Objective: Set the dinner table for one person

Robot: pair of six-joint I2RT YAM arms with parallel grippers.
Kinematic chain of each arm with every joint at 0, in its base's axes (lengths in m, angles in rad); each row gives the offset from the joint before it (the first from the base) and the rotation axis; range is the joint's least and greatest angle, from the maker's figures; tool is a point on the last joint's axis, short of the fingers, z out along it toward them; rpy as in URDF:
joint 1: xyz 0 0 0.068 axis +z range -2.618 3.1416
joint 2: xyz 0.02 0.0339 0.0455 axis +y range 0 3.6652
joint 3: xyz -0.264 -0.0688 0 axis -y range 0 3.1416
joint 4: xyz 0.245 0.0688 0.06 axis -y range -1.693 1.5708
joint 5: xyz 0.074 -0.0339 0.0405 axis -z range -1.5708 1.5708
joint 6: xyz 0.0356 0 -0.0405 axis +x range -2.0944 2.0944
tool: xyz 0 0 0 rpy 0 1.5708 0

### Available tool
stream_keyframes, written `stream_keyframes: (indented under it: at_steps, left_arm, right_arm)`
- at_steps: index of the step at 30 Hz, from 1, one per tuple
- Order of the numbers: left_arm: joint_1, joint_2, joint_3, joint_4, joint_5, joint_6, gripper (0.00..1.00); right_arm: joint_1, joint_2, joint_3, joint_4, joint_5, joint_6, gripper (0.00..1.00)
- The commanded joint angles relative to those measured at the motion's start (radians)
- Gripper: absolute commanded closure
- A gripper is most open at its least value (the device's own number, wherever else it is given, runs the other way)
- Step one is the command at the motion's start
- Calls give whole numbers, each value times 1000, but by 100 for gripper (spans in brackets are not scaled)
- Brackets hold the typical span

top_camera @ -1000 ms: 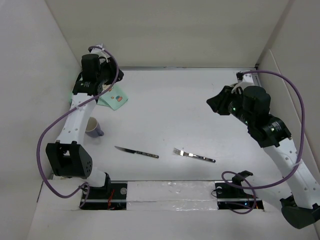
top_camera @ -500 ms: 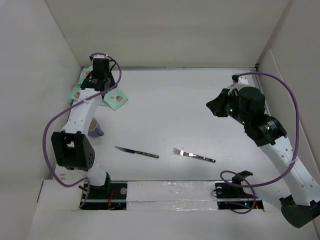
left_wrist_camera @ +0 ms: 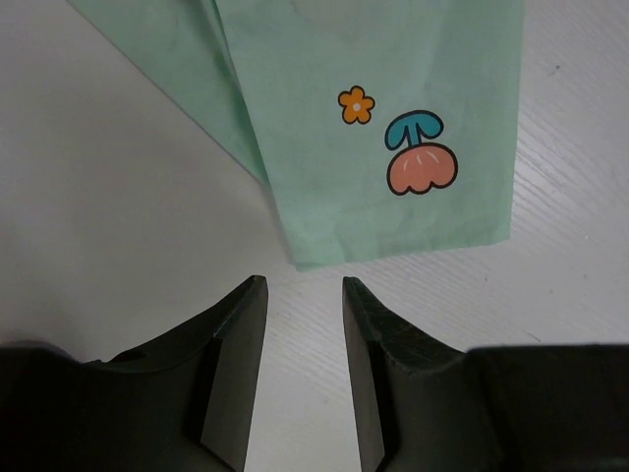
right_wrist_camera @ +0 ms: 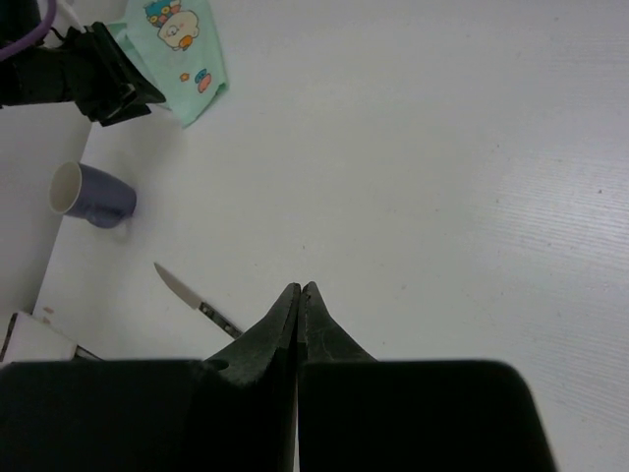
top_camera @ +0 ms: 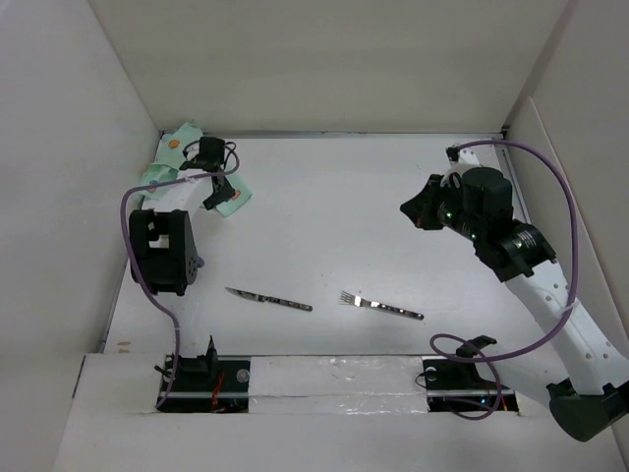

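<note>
The left hand [left_wrist_camera: 303, 285] has its jaws a narrow gap apart, with nothing between them. It hangs over bare worktop [top_camera: 334, 206], and its tips stop just short of the nearest corner of the mint-green placemat [left_wrist_camera: 393, 98], not touching it. The cloth lies rumpled ahead of it, printed with a small orange flower and a pink-and-teal figure. The right hand [right_wrist_camera: 298, 290] is pressed fully closed on nothing, raised above the worktop at about 2 o'clock from the centre and aimed toward 9 o'clock. The worktop is the broad white surface filling the walled enclosure. The placemat sits in its 10 o'clock corner against the far wall, the knife [top_camera: 268, 298] at about 7 o'clock and the fork [top_camera: 381, 307] at about 5 o'clock, well apart from each other. The wrist view of the right arm also shows a lavender mug [right_wrist_camera: 93, 194] standing upright near the left edge, between the placemat and the knife. Compared with a second ago, the left arm has folded back. Its black elbow joint has risen toward 12 o'clock and now covers the mug in the overhead view, and more of the placemat shows toward the far wall. The right arm has barely shifted, and the knife and fork lie where they were.
</note>
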Motion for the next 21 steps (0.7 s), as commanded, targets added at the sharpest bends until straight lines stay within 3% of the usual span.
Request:
stream_keyframes:
  at_steps: [1,7,14,17,21]
  left_arm:
    - [-3,25,37,5,-23,-78,66]
    - [-3,87,28,16,-27,-110,57]
    - [-3,136,29,19,-21,-129,56]
    - [-3,157,25,29,-6,-139,57]
    - [-3,174,20,46,10,-153,69]
  right_arm:
    - [-6,-22,-12,32,-29,-19,99]
    - [-6,-24,-23,29,-41,-24,99]
    - [-15,-21,-21,24,-42,-28,99]
    - [-15,-19,-23,27,-44,-28,99]
    - [-15,-14,-17,23,-44,-28,99]
